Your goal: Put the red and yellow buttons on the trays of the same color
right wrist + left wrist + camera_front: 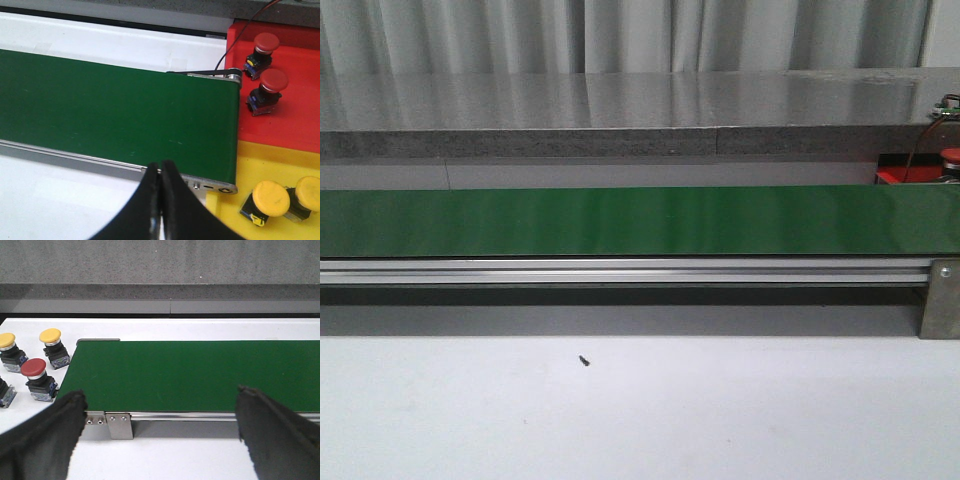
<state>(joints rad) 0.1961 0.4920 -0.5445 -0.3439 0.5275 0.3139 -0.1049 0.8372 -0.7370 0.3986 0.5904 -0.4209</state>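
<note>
Black padded fingers of the left gripper [160,432] stand wide apart and empty, hovering over the near edge of the long green belt [200,375]. Beside that belt end, on the white table, sit two yellow-capped buttons [50,336] and one red-capped button [33,368]. Over the other end the right gripper [160,200] hangs pinched closed, holding nothing. Two red buttons [274,81] rest on the red plastic tray [295,125], two yellow buttons [270,197] on the yellow tray [260,162].

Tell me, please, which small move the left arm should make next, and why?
Probably swing the open left claw toward the red button beside the belt end. It holds nothing, that button and two yellow ones wait unsorted, and the belt is bare.
</note>
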